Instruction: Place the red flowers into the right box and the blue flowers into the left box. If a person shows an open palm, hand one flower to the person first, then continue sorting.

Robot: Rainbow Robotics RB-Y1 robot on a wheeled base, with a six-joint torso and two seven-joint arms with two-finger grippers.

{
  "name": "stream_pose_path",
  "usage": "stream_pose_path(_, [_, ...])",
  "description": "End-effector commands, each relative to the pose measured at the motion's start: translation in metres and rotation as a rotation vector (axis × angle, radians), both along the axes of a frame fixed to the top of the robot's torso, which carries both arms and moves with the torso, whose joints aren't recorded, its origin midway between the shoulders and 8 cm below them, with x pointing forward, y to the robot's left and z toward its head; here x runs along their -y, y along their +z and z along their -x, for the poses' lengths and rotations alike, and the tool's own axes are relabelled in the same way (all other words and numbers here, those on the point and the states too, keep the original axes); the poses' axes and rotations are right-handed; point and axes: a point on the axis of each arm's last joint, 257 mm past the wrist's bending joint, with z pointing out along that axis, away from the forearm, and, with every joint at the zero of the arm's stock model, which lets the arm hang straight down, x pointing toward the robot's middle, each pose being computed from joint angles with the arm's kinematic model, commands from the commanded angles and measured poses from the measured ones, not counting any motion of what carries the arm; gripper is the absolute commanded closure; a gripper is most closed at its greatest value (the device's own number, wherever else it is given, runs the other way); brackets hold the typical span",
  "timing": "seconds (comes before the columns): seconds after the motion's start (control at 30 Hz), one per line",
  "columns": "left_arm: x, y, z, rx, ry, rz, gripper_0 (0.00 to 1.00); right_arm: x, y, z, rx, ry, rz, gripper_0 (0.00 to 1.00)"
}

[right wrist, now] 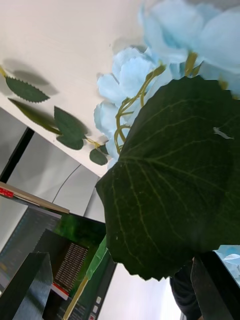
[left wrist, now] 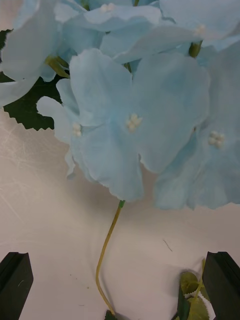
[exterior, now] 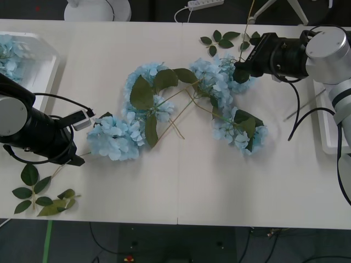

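Several blue flowers lie tangled mid-table: one head [exterior: 115,139] at the left, one [exterior: 143,82] behind it, one [exterior: 216,79] at the back right and one [exterior: 241,131] at the right. My left gripper [exterior: 94,119] is open just left of the left head [left wrist: 135,100], its thin stem [left wrist: 107,245] between the black fingers [left wrist: 15,280]. My right gripper [exterior: 239,68] is open at the back-right head [right wrist: 130,80], a big leaf [right wrist: 175,175] over its fingers [right wrist: 30,285]. The left box [exterior: 49,60] holds a blue flower [exterior: 8,55]. The right box [exterior: 323,126] sits at the right edge. The red flowers are out of view.
Loose green leaf sprigs lie at the front left [exterior: 44,194] and at the back [exterior: 222,39]. A power strip [exterior: 205,4] and a white stand base [exterior: 98,8] sit beyond the table's far edge. Black cables hang from both arms.
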Motion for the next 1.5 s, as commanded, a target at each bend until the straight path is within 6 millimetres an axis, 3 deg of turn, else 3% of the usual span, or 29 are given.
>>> stream_pose_path(0.03, [-0.020, -0.010, 0.006, -0.010, -0.027, -0.062, 0.00, -0.040, 0.035, -0.011, 0.088, 0.038, 0.009, 0.18])
stream_pose_path(0.43, [-0.017, -0.029, -0.001, 0.022, -0.063, -0.122, 0.00, -0.059, 0.015, -0.011, 0.075, 0.041, 0.013, 0.18])
stream_pose_path(0.57, [-0.016, -0.039, -0.005, 0.047, -0.082, -0.163, 0.00, -0.069, 0.013, -0.011, 0.079, 0.043, 0.000, 0.46])
stream_pose_path(0.67, [-0.016, -0.045, -0.003, 0.036, -0.077, -0.166, 0.00, -0.074, 0.012, -0.010, 0.079, 0.049, -0.003, 0.81])
stream_pose_path(0.7, [-0.018, -0.050, -0.002, 0.025, -0.071, -0.166, 0.00, -0.077, 0.012, -0.009, 0.077, 0.053, -0.007, 1.00])
stream_pose_path(0.97, [-0.020, -0.066, -0.017, 0.031, -0.060, -0.191, 0.00, -0.085, 0.005, -0.004, 0.060, 0.079, 0.001, 1.00])
stream_pose_path(1.13, [-0.023, -0.067, -0.023, 0.054, -0.073, -0.243, 0.00, -0.077, 0.008, -0.002, 0.046, 0.093, 0.008, 1.00])
stream_pose_path(1.3, [-0.021, -0.075, -0.023, 0.067, -0.099, -0.278, 0.00, -0.058, 0.027, 0.008, 0.013, 0.160, 0.025, 1.00])
stream_pose_path(1.5, [-0.028, -0.088, -0.024, 0.072, -0.099, -0.308, 0.00, -0.027, 0.066, 0.031, 0.089, 0.314, 0.086, 1.00])
